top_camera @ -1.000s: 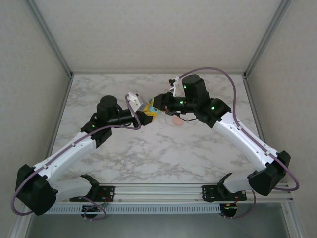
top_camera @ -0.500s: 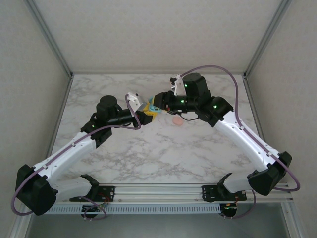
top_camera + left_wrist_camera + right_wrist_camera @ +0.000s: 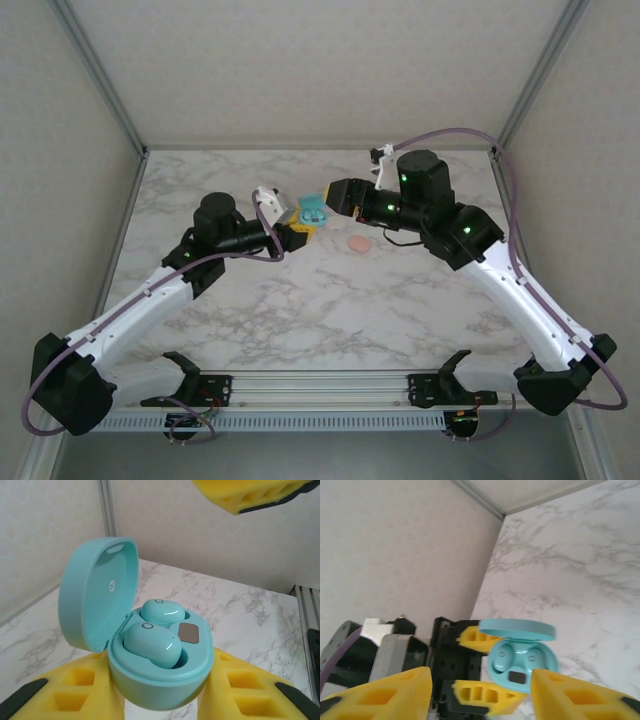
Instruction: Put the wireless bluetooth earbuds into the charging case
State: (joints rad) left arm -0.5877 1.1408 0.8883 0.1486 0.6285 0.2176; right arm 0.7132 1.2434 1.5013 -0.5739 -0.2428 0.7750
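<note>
Inside case (image 3: 100,600) in left gripper (image 3: 160,697), earbuds (image 3: 151,645).

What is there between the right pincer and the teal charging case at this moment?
Nothing: the stretch from the right pincer to the teal charging case is bare in the right wrist view, with the marble table beneath.

Tally: one teal charging case (image 3: 159,682), two teal earbuds (image 3: 151,645) in it, one pink-orange rounded piece (image 3: 358,243), one marble table (image 3: 330,310), and two yellow-padded grippers, namely one left gripper (image 3: 298,229) and one right gripper (image 3: 333,196).
</note>
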